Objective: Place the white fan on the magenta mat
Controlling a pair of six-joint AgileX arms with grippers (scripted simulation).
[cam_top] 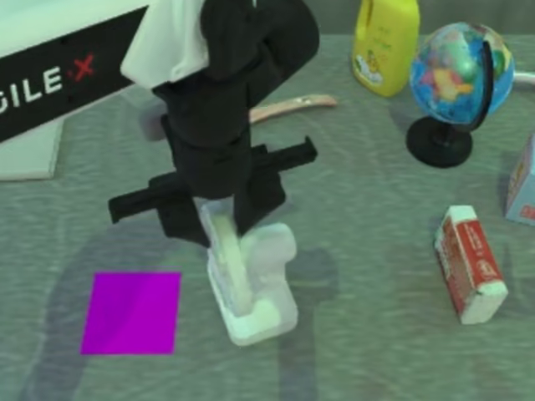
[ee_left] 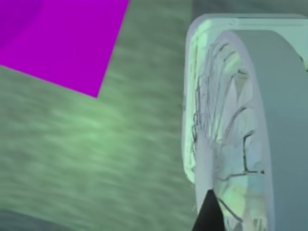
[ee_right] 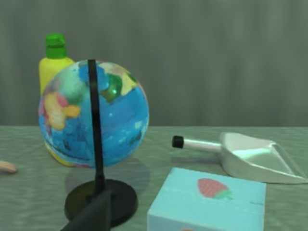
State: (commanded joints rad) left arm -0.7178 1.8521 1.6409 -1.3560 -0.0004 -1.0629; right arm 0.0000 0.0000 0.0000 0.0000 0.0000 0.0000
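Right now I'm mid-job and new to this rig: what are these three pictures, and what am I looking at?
Two AgileX arms work at a table. The top view looks down; the other two come from wrist cameras. The left gripper is down on the white fan, which sits beside the magenta mat, not on it. The left wrist view shows the fan's grille and a corner of the mat. The right arm is outside the top view; its camera faces a globe, yellow bottle, scoop and strawberry box. A red-and-white box lies right.

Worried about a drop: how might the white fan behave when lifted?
The white fan looks like rigid plastic, so it probably won't flex. Its round grille is thin-ribbed, possibly fragile under the left claw. Bulky housing above a flat base may make it tip.
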